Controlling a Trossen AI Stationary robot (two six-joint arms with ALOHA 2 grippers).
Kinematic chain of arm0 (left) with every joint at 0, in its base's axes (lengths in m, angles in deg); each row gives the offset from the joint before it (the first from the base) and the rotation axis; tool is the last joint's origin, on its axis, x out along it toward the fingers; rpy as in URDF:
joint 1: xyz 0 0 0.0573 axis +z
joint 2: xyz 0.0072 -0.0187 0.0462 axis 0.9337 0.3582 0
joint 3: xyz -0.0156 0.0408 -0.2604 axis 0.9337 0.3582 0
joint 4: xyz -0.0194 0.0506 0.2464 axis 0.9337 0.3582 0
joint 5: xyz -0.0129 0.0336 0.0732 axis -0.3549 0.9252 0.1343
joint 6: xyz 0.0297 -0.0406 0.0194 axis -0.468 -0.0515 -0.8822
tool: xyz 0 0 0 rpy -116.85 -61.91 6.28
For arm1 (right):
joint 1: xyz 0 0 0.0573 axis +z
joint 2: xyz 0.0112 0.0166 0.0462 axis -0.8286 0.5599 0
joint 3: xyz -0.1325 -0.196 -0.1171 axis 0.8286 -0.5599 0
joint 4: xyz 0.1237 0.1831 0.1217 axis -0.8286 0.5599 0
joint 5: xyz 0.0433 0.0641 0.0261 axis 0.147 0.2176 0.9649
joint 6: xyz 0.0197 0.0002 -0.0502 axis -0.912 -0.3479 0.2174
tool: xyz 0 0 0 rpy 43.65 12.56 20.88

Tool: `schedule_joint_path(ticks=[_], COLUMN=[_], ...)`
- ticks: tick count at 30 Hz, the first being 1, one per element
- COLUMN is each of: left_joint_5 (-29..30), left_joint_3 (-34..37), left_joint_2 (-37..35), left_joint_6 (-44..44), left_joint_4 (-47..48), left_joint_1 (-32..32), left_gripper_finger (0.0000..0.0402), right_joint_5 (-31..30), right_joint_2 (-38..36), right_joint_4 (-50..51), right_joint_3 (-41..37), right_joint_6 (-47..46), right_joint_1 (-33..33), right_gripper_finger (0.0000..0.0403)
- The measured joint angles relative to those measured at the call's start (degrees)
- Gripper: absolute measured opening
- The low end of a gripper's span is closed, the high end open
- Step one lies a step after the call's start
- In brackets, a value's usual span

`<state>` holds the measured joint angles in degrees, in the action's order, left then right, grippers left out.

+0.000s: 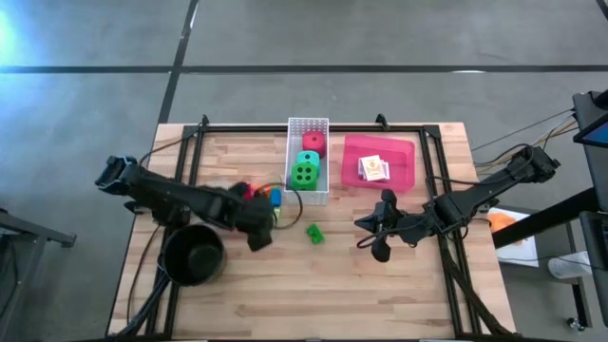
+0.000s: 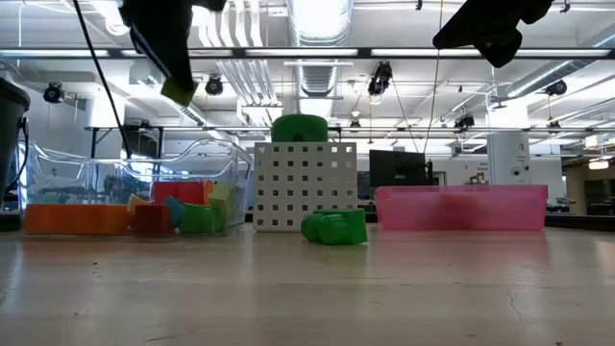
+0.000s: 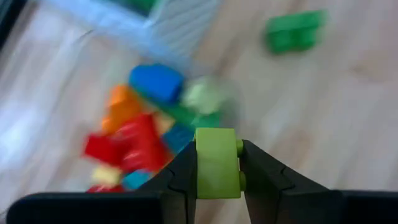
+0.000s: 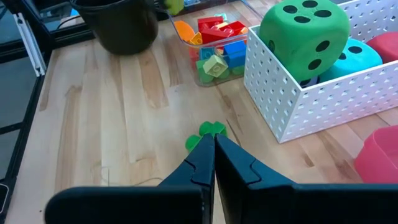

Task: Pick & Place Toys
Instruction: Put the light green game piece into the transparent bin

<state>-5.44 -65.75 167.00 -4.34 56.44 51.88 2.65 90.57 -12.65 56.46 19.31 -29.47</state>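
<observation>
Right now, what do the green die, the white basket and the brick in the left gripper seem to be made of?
Green die: probably soft foam, matte, with rounded edges and no glare. White basket: looks like hard plastic or coated metal, with a regular grid of square holes. Lime brick clamped in the left gripper: likely moulded plastic, smooth, with a slight sheen.

A robotics lab in a large industrial hall: a wooden table (image 1: pixel 237 294) framed by black metal rails stands on a bare grey concrete floor (image 1: pixel 380 33). Beyond it, an open ceiling carries exposed ducts (image 2: pixel 317 72), pipes and long strip lights (image 2: pixel 317 14), with dark monitors (image 2: pixel 399 168) and workstations lining the background.
</observation>
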Motion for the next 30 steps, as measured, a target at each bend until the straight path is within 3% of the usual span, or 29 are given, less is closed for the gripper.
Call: schedule_joint_path(ticks=[5, 9, 16, 24, 30], left_joint_5=[-0.89, -3.85, -3.67, -9.31, -10.78], left_joint_3=[0.25, 1.75, 7.38, 15.51, 18.07], left_joint_2=[-0.21, -0.15, -0.15, -0.16, -0.19], left_joint_6=[-0.38, -3.67, -4.39, -5.02, -5.02], left_joint_4=[3.98, 3.48, 1.24, -8.19, -10.11], left_joint_1=[6.12, 11.03, 17.55, 19.58, 19.6], left_gripper_finger=[0.009, 0.009, 0.009, 0.009, 0.009], right_joint_5=[0.0, 0.0, 0.0, 0.0, 0.0], right_joint_2=[0.0, 0.0, 0.0, 0.0, 0.0], right_joint_4=[0.01, 0.02, 0.02, 0.01, 0.02], right_joint_3=[0.02, 0.01, 0.02, 0.0, 0.02], right_joint_6=[0.0, 0.0, 0.0, 0.0, 0.0], right_joint_1=[0.0, -0.02, 0.0, -0.02, -0.02], right_gripper_finger=[0.0008, 0.0008, 0.0008, 0.0008, 0.0008])
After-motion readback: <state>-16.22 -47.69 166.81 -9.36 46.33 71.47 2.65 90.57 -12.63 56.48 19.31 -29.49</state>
